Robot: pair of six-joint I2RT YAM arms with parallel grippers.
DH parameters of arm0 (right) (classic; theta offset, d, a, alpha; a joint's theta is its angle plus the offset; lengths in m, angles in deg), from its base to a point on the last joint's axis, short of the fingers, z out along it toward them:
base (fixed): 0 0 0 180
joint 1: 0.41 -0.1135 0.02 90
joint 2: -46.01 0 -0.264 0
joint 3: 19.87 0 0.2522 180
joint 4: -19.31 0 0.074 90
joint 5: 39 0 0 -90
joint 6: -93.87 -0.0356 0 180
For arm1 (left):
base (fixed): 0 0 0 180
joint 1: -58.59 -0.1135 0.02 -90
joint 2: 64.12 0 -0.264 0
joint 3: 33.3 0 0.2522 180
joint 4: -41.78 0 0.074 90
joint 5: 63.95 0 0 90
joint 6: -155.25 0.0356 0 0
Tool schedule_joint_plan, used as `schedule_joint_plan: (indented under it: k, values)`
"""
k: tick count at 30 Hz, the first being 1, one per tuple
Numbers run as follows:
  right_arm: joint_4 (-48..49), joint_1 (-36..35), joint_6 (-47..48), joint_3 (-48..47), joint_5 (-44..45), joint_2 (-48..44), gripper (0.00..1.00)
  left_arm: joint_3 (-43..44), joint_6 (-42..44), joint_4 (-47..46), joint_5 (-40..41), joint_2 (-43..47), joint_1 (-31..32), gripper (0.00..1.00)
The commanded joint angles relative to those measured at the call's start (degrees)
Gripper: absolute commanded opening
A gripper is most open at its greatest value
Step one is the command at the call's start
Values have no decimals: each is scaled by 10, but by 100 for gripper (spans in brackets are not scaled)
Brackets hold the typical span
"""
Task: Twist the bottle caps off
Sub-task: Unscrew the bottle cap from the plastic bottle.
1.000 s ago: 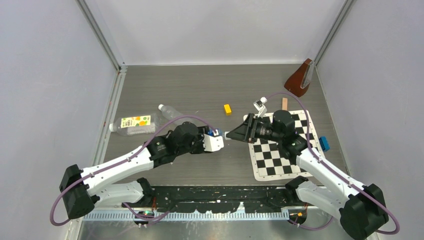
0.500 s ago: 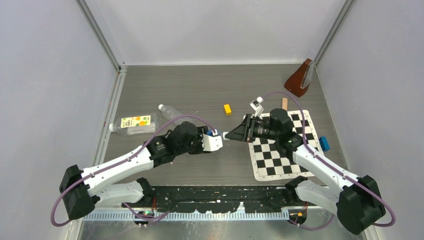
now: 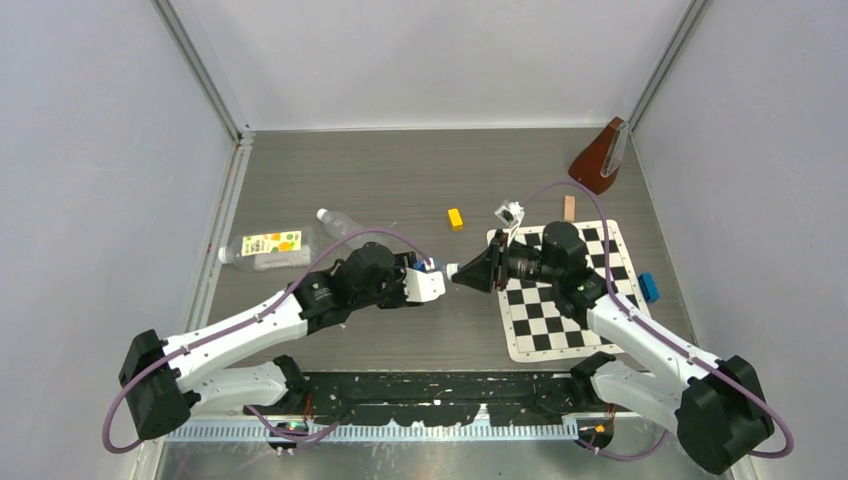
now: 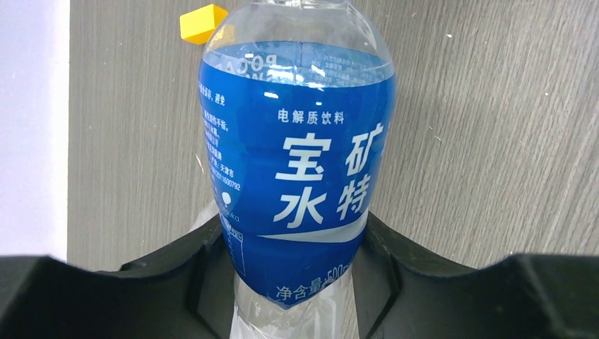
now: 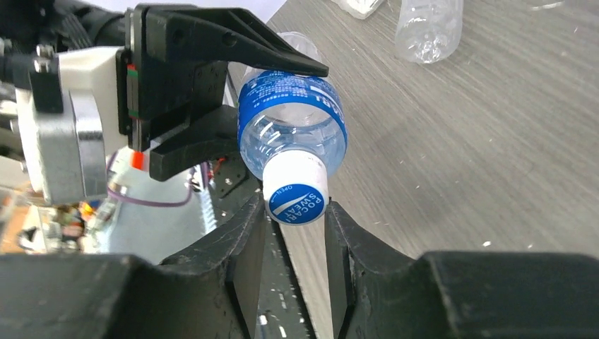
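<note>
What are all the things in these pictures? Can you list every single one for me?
blue-labelled bottle: 1, clear with a blue label, held near the middle
bottle cap: 1, white with a blue top, on that bottle
wide bottle: 1, clear with a white-yellow-orange label, lying at the left
plain bottle: 1, clear, lying just right of it
yellow block: 1, yellow, middle
checkerboard: 1, black and white, right side
blue block: 1, blue, at the checkerboard's right edge
brown wedge: 1, brown, far right corner
table: 1, grey
left gripper: 1, black, shut on the blue-labelled bottle
right gripper: 1, black, shut on the bottle cap
</note>
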Motion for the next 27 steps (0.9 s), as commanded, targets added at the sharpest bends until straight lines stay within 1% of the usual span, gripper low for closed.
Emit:
schedule_joint_plan:
  k: [1, 6, 9, 11, 12, 13, 14, 15, 16, 17, 18, 20, 23, 25, 27]
  values:
    - [37, -4, 157, 10, 6, -24, 1, 13, -8, -34, -60, 13, 6, 13]
    - [57, -6, 249, 43, 8, -70, 1, 13, -7, -34, -60, 11, 5, 12]
    - [66, -6, 243, 58, 30, -91, 1, 12, -5, -36, -50, 9, 6, 12]
    - [88, -6, 188, 65, 60, -103, 10, 10, -4, -38, -35, 9, 6, 13]
    - [95, -6, 124, 67, 98, -110, 25, 9, -2, -39, -31, 8, 6, 13]
    - [105, -6, 91, 71, 117, -113, 36, 7, -1, -39, -30, 8, 6, 12]
    - [106, -6, 12, 72, 154, -118, 51, 5, 1, -41, -11, 9, 5, 12]
    - [107, -6, -29, 72, 168, -121, 56, 5, 1, -42, -3, 9, 6, 13]
    - [106, -6, -105, 72, 181, -125, 63, 4, 3, -40, 2, 9, 5, 13]
    - [102, -6, -141, 67, 191, -126, 65, 5, 4, -39, 9, 9, 6, 12]
    - [83, -6, -213, 64, 196, -127, 69, 6, 4, -38, 13, 9, 6, 12]
    - [52, -6, -291, 48, 196, -119, 71, 5, 4, -37, 18, 9, 6, 13]
    - [12, -7, -347, 13, 164, -93, 71, 0, 1, -40, 23, 9, 6, 13]
    - [-16, -6, -352, -6, 147, -66, 71, -4, 0, -46, 26, 9, 5, 13]
    - [-33, -6, -347, -24, 123, -25, 68, -7, 0, -51, 26, 10, 5, 13]
